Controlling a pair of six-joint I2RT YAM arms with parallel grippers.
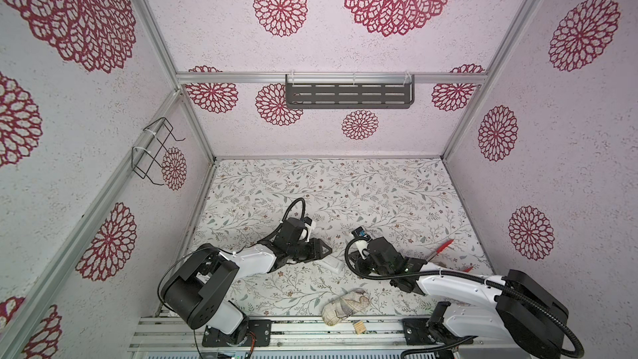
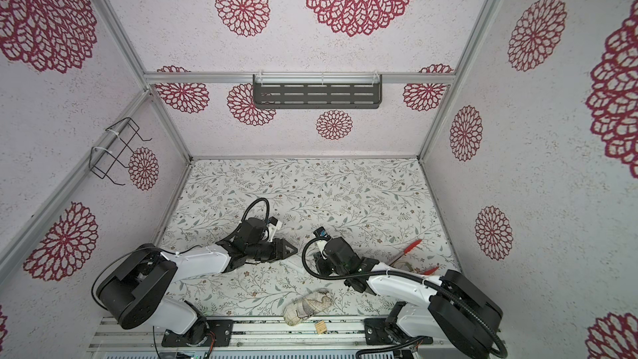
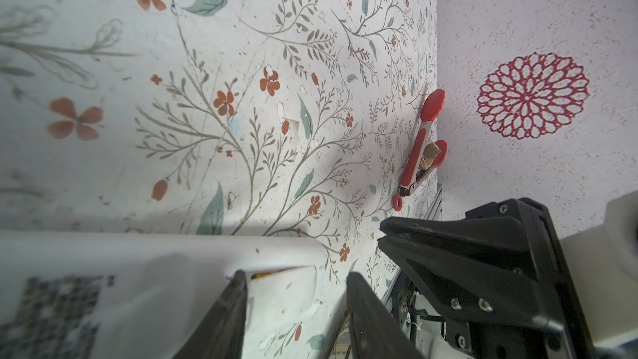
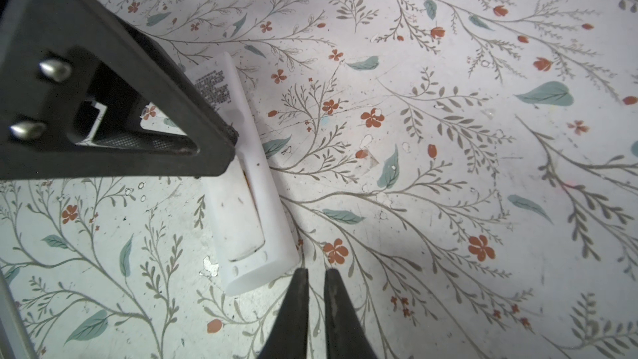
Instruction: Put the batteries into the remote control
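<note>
The left gripper (image 3: 295, 274) hangs over the remote control (image 4: 241, 208) with its jaws spread, one finger above the remote's back; whether it touches cannot be told. The remote lies face down on the flowered table (image 4: 448, 167), sticker side up. Just beside the remote's end, the right gripper (image 4: 316, 272) has its fingers pressed nearly together, pinching nothing. Red tongs (image 3: 417, 146) lie well to the remote's right.

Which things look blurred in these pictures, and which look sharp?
In the left wrist view the remote control and its QR sticker, close to the lens, are blurred, while the far red tongs are sharp; in the right wrist view its printed label is fairly sharp; in both top views the light is even.
</note>
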